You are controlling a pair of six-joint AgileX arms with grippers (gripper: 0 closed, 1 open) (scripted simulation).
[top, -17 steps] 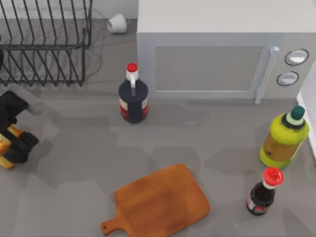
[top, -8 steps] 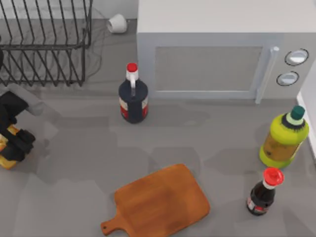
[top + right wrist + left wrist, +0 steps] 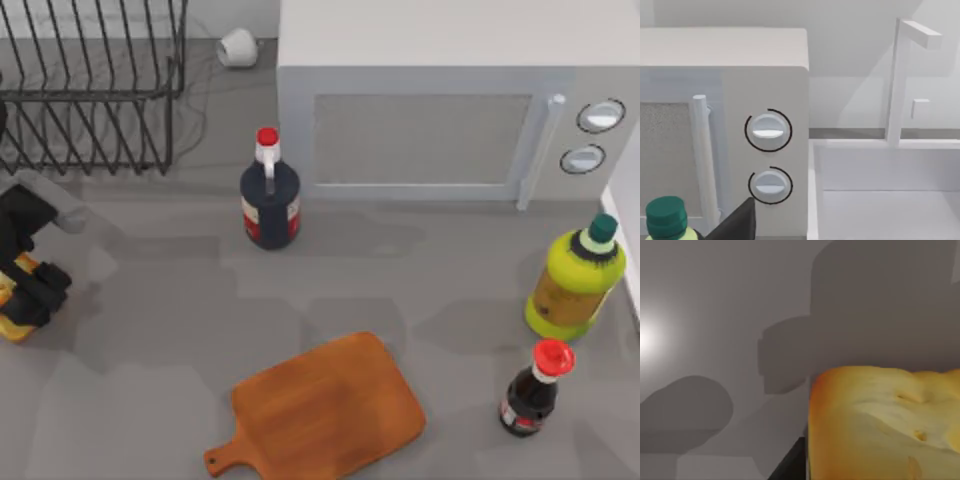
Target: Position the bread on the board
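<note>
From above, the left gripper (image 3: pixel 25 290), black, sits at the table's far left edge, its fingers pressed against the small golden-yellow bread chunk (image 3: pixel 10 318). The reddish-brown wooden paddle board (image 3: pixel 330 408) lies well apart, near the front centre, bare.

The left wrist camera has the bread (image 3: pixel 885 422) close up, orange-crusted, above grey table.

The right wrist camera faces a white microwave (image 3: pixel 765 125); I cannot tell that claw's state.

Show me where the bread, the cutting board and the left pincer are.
bread (image 3: pixel 880 425): left wrist view, its pale cut face.
board (image 3: pixel 335 405): top view, middle of its flat wooden face.
left pincer (image 3: pixel 28 295): top view, at the table's left edge, dark fingers around the bread.
</note>
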